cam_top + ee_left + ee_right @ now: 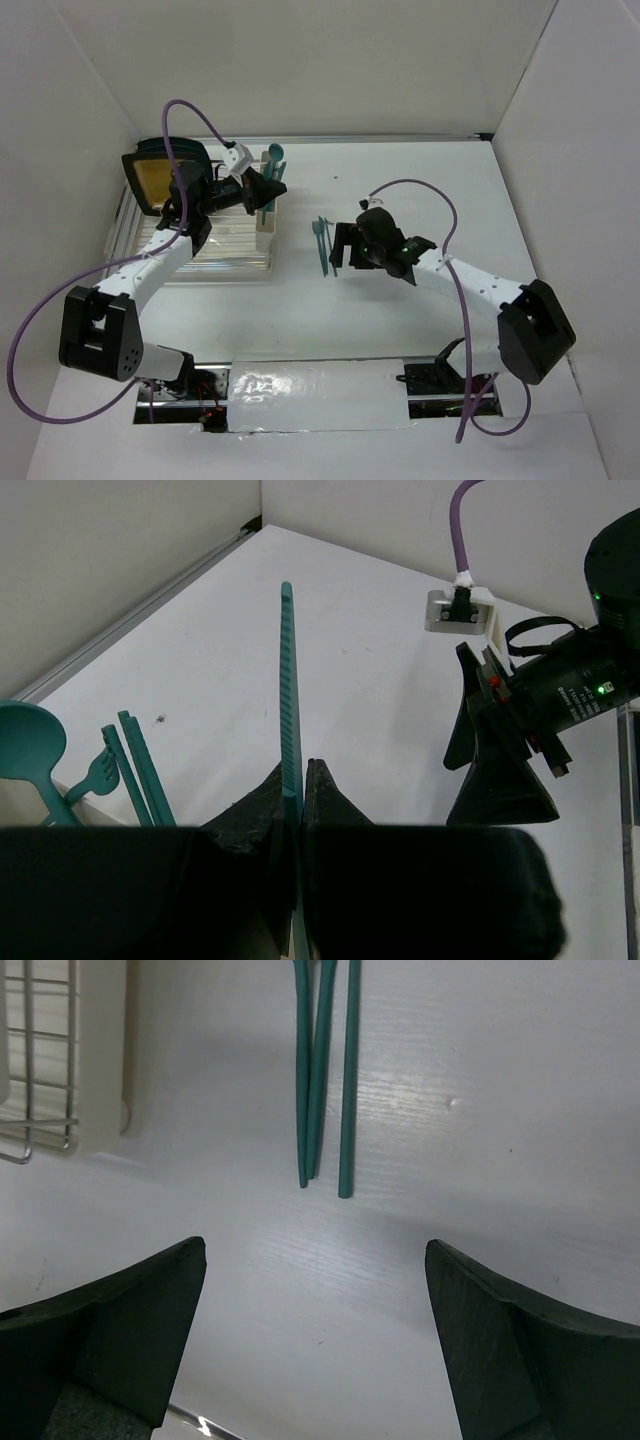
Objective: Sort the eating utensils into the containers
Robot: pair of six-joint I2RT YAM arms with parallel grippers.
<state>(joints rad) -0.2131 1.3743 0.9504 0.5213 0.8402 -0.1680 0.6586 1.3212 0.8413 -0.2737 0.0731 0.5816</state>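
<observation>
While the left gripper (297, 770) hangs over the rack (215, 250), its fingers (325, 795) are pinched tight on the handle of one teal utensil (288, 680), which stands upright out of the grip. It looks like a knife; the working end points up in view. At the rack's right edge sit the cups (266, 228). One cup already has a spoon (30, 745), a fork (95, 770) and a couple of bare handles sticking up.

Just right of the rack, the right gripper (315, 1250) is low over the table (520, 1110), with its fingers (130, 1320) spread wide and nothing between them. Three loose utensils (322, 1070) lie side by side near the rack's right side, handle ends toward that gripper. Two touch or cross; the third lies close beside. A yellow plate (158, 180) stands at the rack's far left, not involved.

The step in hand, as I read it, is to drop the held piece into a cup.
- Line it up over the cup mouth and keep it vertical.
- Lower it until the lower end is inside the walls, then let go, so it doesn't bounce out or fall into the rack wires.
- Choose the cup matching its type.
- Keep the right arm clear of the rack's right edge meanwhile, since the grippers are near each other there.
- For the right arm's pick, the lone outer handle looks easiest; the touching pair would likely drag together.
</observation>
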